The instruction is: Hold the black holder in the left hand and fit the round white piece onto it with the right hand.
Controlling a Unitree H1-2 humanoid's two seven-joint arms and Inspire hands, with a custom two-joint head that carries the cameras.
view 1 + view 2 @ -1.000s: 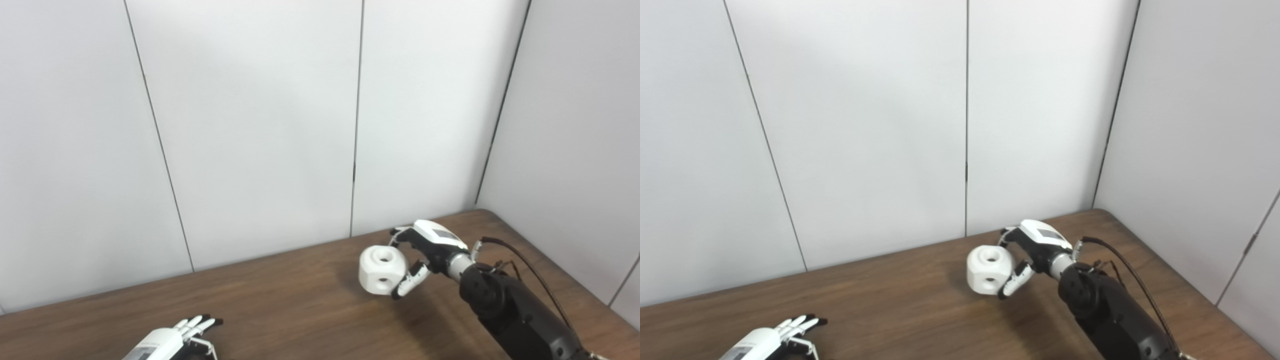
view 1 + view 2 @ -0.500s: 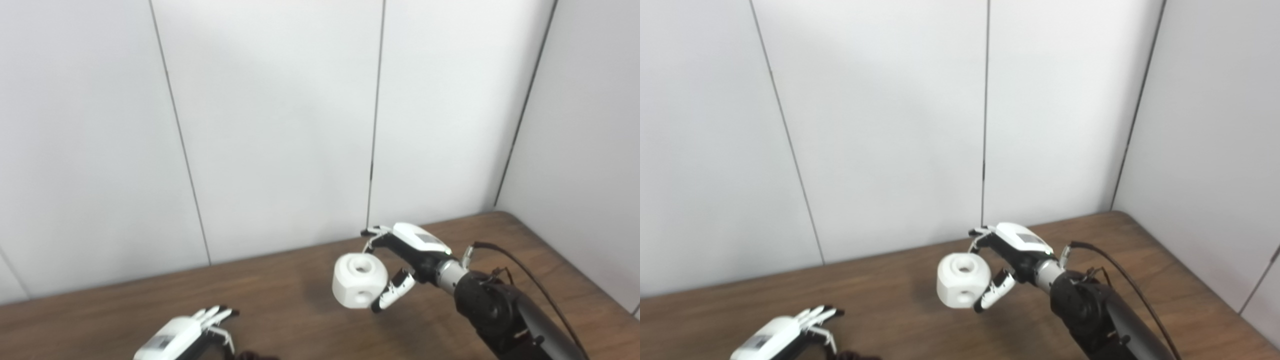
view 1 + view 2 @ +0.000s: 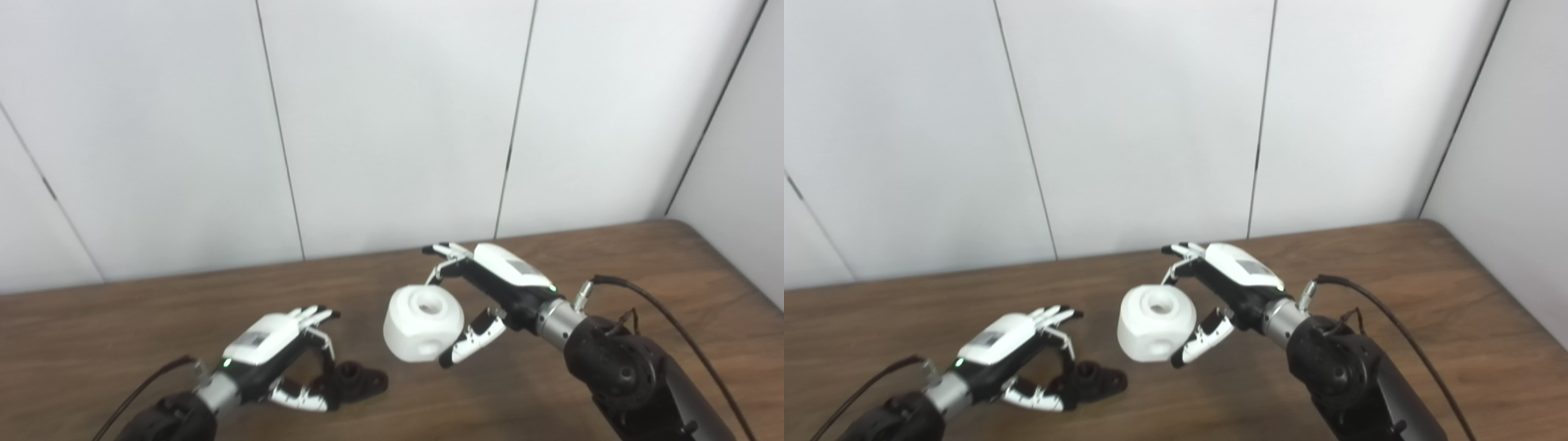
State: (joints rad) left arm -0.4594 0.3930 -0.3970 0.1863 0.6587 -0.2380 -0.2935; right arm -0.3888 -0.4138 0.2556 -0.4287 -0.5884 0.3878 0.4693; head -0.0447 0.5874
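The round white piece point(image 3: 422, 323), with a hole on top and one in its side, is held above the table in my right hand point(image 3: 499, 286), fingers behind it and thumb in front. The small black holder point(image 3: 358, 380) sits low at the wooden table point(image 3: 122, 324), at the tips of my left hand point(image 3: 275, 346), whose fingers and thumb close on its left end. The white piece hangs just right of and above the holder, a small gap apart. In the right eye view the holder point(image 3: 1093, 378) and the white piece point(image 3: 1156, 323) stand the same way.
White wall panels point(image 3: 392, 122) close the table's far edge, and a side wall point(image 3: 753, 184) stands at the right. A black cable point(image 3: 661, 318) loops off my right forearm. Bare tabletop lies to the far left and far right.
The camera has tilted down and swung left, bringing my left hand and the black holder into view. My right hand has carried the white piece left, closer to the left hand.
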